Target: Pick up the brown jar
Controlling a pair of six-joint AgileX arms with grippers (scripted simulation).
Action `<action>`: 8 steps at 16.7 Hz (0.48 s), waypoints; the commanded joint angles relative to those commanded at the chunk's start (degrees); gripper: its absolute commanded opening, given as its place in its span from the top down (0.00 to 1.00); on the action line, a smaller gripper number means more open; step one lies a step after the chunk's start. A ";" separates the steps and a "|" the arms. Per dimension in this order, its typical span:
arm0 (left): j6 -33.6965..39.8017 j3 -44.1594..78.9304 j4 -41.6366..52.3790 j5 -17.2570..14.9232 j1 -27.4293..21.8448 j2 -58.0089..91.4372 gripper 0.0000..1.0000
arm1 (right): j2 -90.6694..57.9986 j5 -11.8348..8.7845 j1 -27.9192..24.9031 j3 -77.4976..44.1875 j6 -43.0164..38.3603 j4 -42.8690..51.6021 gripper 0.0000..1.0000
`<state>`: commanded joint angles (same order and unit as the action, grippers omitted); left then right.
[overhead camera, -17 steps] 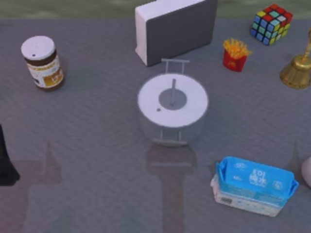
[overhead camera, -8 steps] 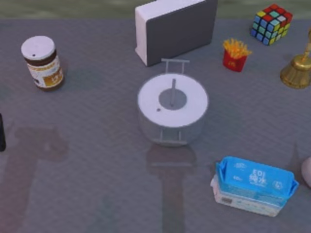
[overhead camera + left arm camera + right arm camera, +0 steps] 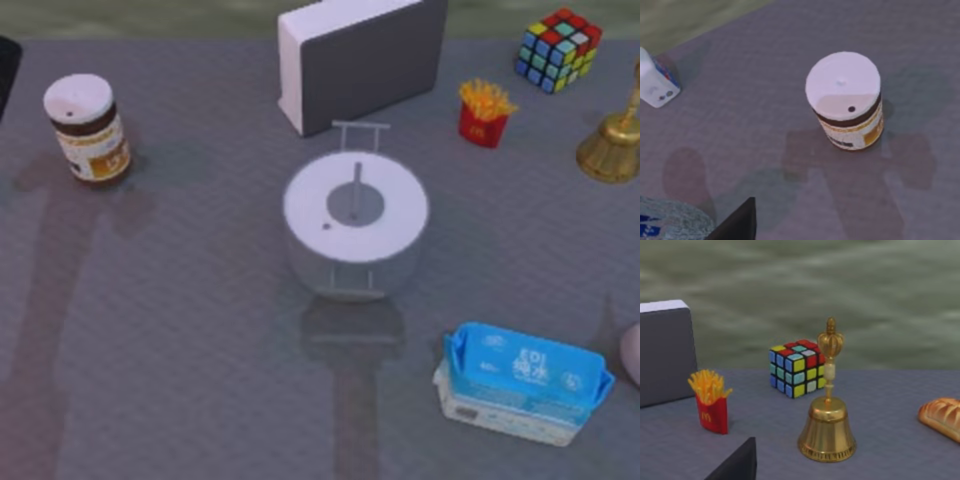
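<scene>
Left gripper of mine is barely showing: only 1 dark finger tip (image 3: 737, 222) is poking into the left wrist view, and a dark sliver of the arm (image 3: 6, 62) is sitting at the top view's far left edge, so I cannot tell how the fingers are set. Beyond that tip, the brown jar (image 3: 847, 102) is standing upright on the grey table (image 3: 200, 340) with its white lid on, free of any grip; in the top view it is resting near the table's far left corner (image 3: 87, 130).

Right gripper of mine is cut off the same way, showing just 1 dark finger tip (image 3: 735, 462), and the right arm is not appearing in the top view at all. Past it, the fries box (image 3: 712, 402) and the golden bell (image 3: 827, 415) are standing apart, with the colour cube (image 3: 797, 367) behind them and a bread loaf (image 3: 942, 417) half cropped at the edge.

Nearest in the top view, a blue wipes pack (image 3: 522, 382) is lying at the right, then a white round device (image 3: 355, 222) at centre, then a white-edged grey box (image 3: 360, 58) farthest back.
</scene>
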<state>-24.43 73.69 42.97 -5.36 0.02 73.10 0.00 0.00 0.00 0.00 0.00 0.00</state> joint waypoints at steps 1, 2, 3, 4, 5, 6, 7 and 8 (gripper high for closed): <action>-2.08 6.15 3.52 -0.37 0.05 6.08 0.00 | 0.00 0.00 0.00 0.00 0.00 0.00 0.00; -4.15 12.28 7.03 -0.73 0.09 12.15 0.00 | 0.00 0.00 0.00 0.00 0.00 0.00 0.00; -6.21 18.37 10.50 -1.08 0.14 18.15 0.00 | 0.00 0.00 0.00 0.00 0.00 0.00 0.00; -8.23 24.35 13.89 -1.42 0.19 24.04 0.00 | 0.00 0.00 0.00 0.00 0.00 0.00 0.00; -10.22 30.22 17.20 -1.74 0.24 29.79 0.00 | 0.00 0.00 0.00 0.00 0.00 0.00 0.00; -12.16 35.95 20.41 -2.06 0.29 35.38 0.00 | 0.00 0.00 0.00 0.00 0.00 0.00 0.00; -14.04 41.51 23.50 -2.35 0.34 40.79 0.00 | 0.00 0.00 0.00 0.00 0.00 0.00 0.00; -15.82 46.80 26.39 -2.62 0.39 45.88 0.00 | 0.00 0.00 0.00 0.00 0.00 0.00 0.00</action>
<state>-40.26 120.49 69.36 -7.98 0.40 118.98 0.00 0.00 0.00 0.00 0.00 0.00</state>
